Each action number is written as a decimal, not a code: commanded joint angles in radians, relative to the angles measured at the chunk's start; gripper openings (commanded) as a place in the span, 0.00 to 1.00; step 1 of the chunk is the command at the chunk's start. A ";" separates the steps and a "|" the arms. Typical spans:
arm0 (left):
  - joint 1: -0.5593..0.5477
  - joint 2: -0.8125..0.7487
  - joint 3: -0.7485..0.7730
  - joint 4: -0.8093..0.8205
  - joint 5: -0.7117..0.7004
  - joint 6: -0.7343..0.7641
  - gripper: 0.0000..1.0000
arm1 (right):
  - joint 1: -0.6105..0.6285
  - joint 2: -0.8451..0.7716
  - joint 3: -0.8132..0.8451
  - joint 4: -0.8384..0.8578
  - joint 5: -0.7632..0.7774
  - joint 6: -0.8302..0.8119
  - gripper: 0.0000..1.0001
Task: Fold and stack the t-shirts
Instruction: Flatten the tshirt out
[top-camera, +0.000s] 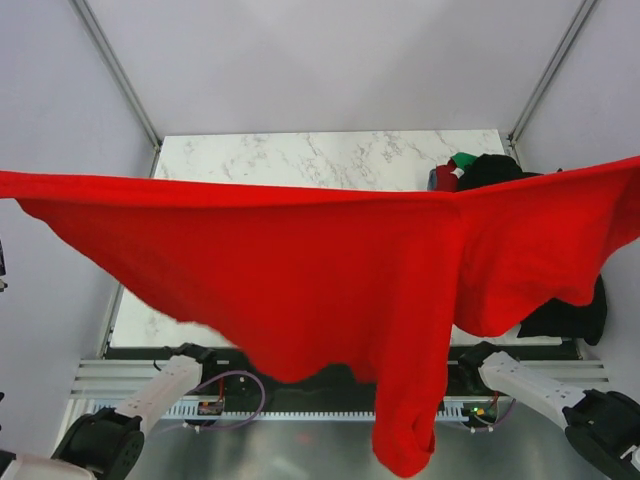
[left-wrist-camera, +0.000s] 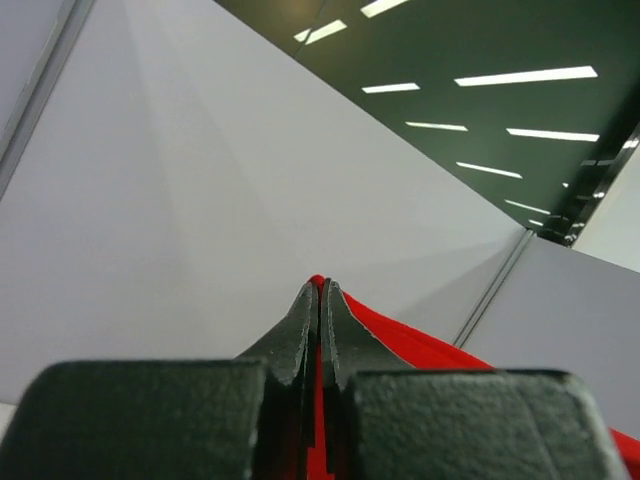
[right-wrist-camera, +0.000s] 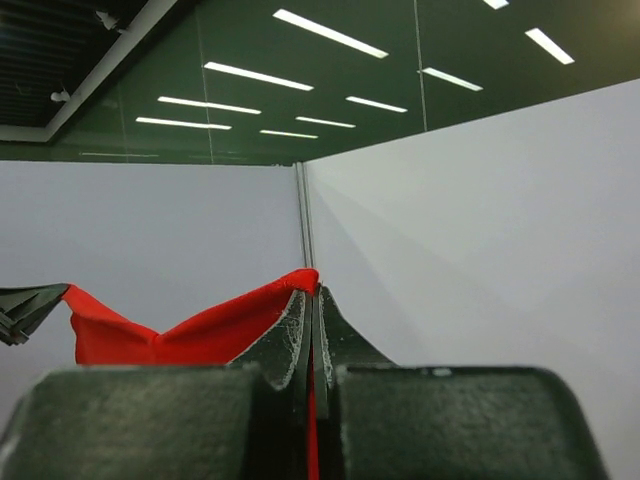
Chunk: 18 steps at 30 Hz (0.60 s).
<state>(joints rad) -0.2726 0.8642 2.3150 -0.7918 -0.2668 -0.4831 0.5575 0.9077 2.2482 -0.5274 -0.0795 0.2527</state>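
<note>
A bright red t-shirt (top-camera: 320, 270) hangs stretched across the whole top view, held high above the table, with one sleeve dangling low at the front. My left gripper (left-wrist-camera: 320, 290) is shut on its left edge (left-wrist-camera: 420, 335), out of the top view at the left. My right gripper (right-wrist-camera: 312, 292) is shut on its right edge (right-wrist-camera: 200, 330), out of the top view at the right. A pile of other shirts, black (top-camera: 500, 170), green (top-camera: 463, 160) and dark red (top-camera: 446, 177), lies at the table's far right.
The white marble table (top-camera: 300, 160) shows behind the shirt. A black cloth (top-camera: 570, 315) lies at its right edge. White walls and metal frame posts (top-camera: 115, 70) surround it. The arm bases (top-camera: 150, 400) sit at the near edge.
</note>
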 joint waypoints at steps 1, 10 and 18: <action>0.003 0.054 0.014 0.078 -0.022 0.164 0.02 | -0.011 0.060 0.011 0.089 0.009 -0.039 0.00; -0.043 0.209 -0.201 0.055 -0.130 0.225 0.12 | -0.011 0.273 -0.071 0.093 0.199 -0.253 0.00; 0.269 0.540 -0.506 0.137 -0.020 0.157 0.13 | -0.059 0.826 -0.095 0.170 0.357 -0.382 0.00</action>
<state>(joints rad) -0.1581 1.2423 1.8935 -0.6720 -0.3466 -0.3130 0.5346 1.4948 2.1426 -0.3729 0.1719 -0.0654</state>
